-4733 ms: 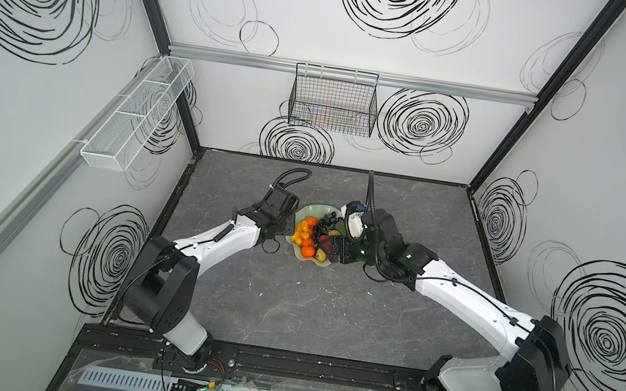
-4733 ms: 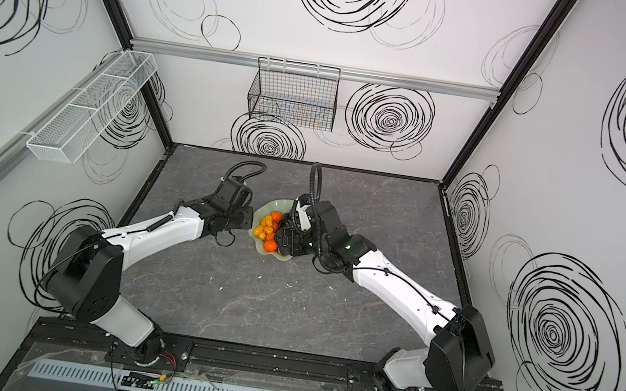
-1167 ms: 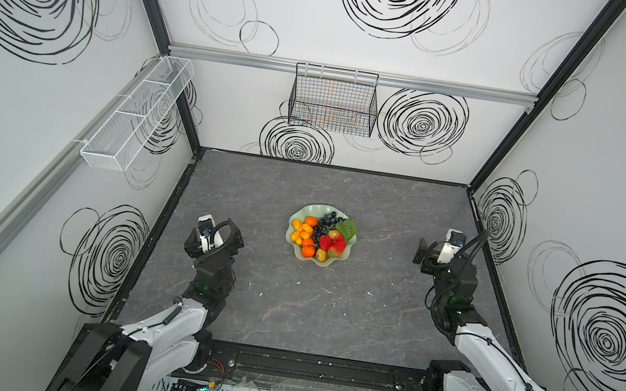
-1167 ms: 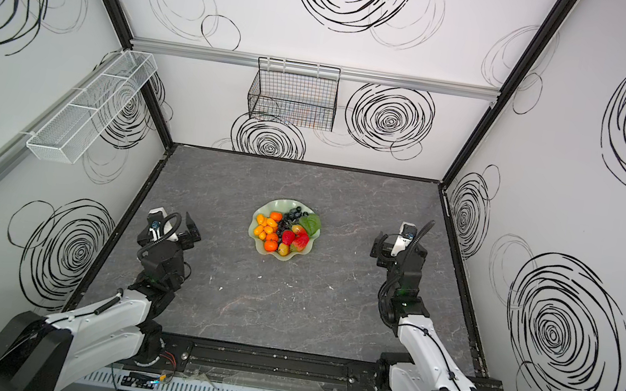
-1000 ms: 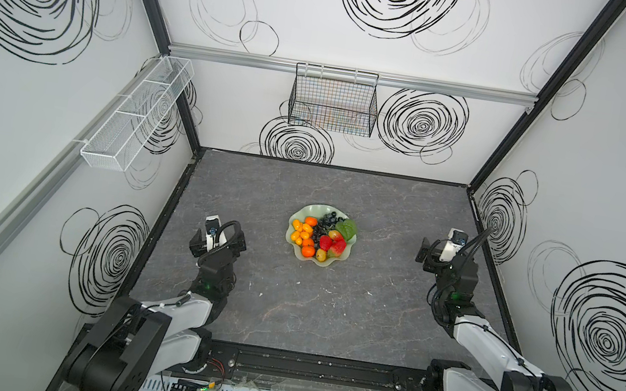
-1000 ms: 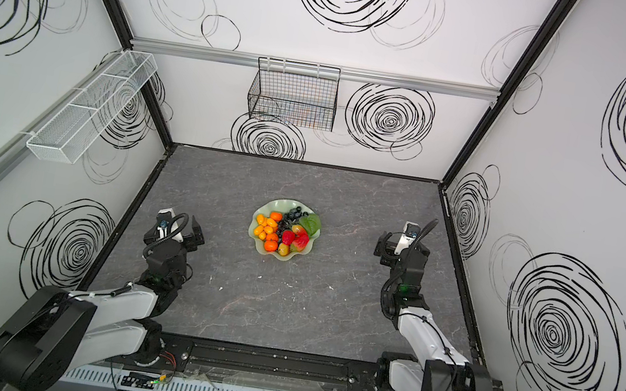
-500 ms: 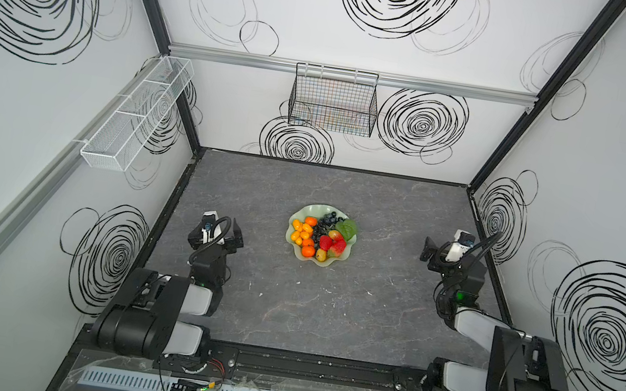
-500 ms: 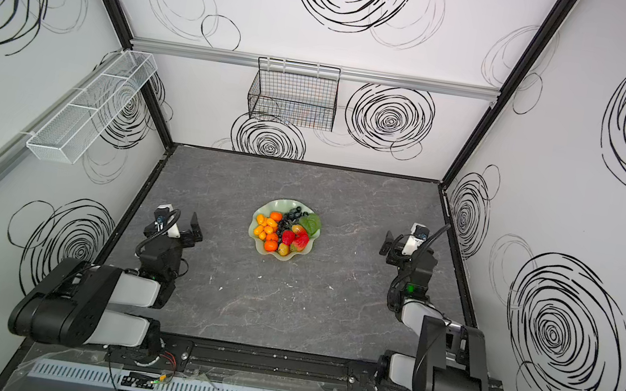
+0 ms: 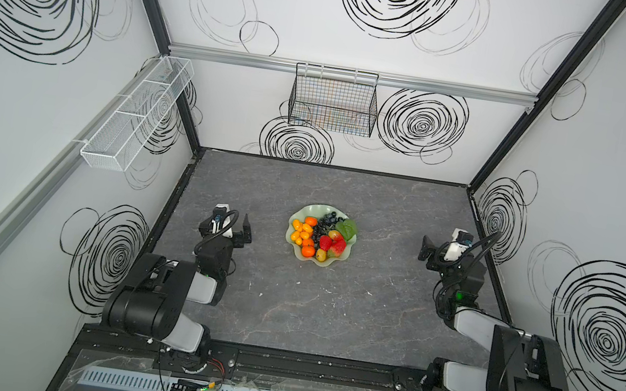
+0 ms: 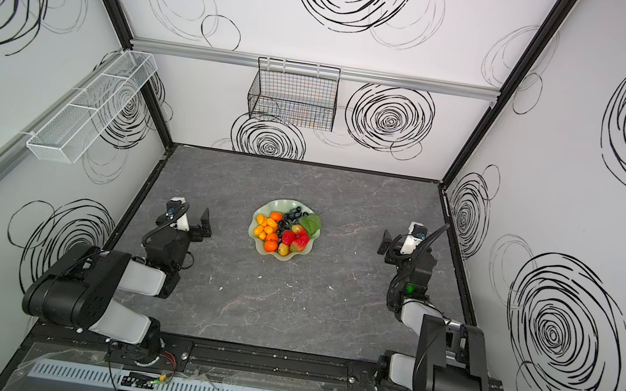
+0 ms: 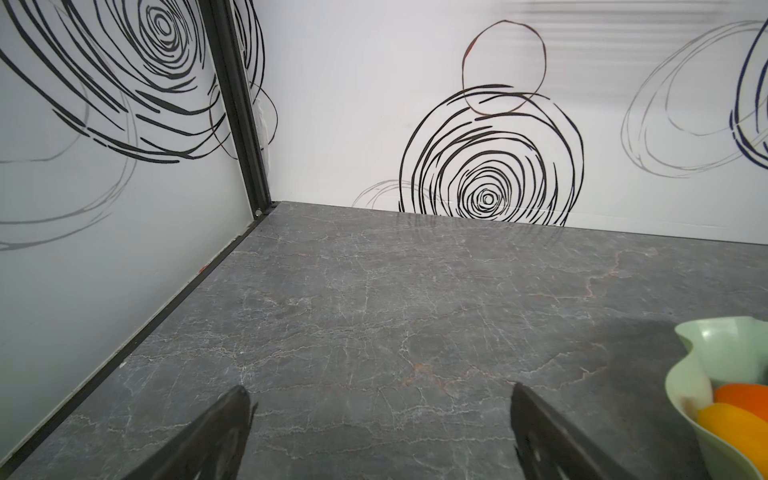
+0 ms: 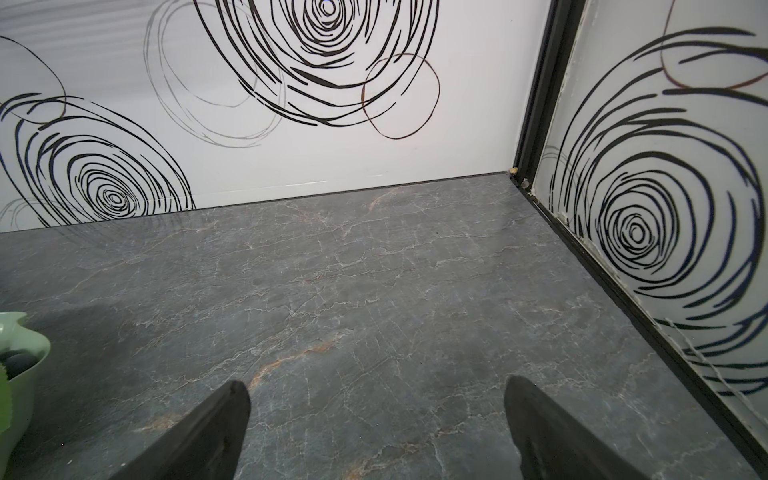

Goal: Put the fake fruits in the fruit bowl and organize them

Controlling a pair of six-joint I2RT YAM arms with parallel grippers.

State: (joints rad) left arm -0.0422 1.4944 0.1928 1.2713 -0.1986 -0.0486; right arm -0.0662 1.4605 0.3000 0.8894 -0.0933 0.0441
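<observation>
The pale green fruit bowl (image 9: pixel 301 214) (image 10: pixel 271 205) sits mid-table in both top views. All the fake fruits lie inside it: tangerines (image 9: pixel 311 221), kumquats (image 9: pixel 299 233), strawberries (image 9: pixel 331 244) and the dark grape bunch (image 9: pixel 326 223) with its green leaf (image 9: pixel 347 229). My left gripper (image 9: pixel 233 223) (image 11: pixel 379 390) hangs open and empty, left of the bowl and apart from it. My right gripper (image 9: pixel 442 247) (image 12: pixel 376 382) is open and empty, far right near the side wall. The bowl's rim (image 11: pixel 706 345) (image 12: pixel 25 345) shows at the edge of each wrist view.
A black wire basket (image 9: pixel 334 101) hangs on the back wall and a white mesh basket (image 9: pixel 139 111) on the left wall. Both arms are folded back near the front rail (image 9: pixel 319 367). Walls enclose the grey marbled table (image 9: pixel 307 305) on three sides.
Both grippers were at the bowl several seconds ago and have since withdrawn. Over the last second both grippers stayed in about the same spots. Jaws stayed open; bowl and fruits did not move.
</observation>
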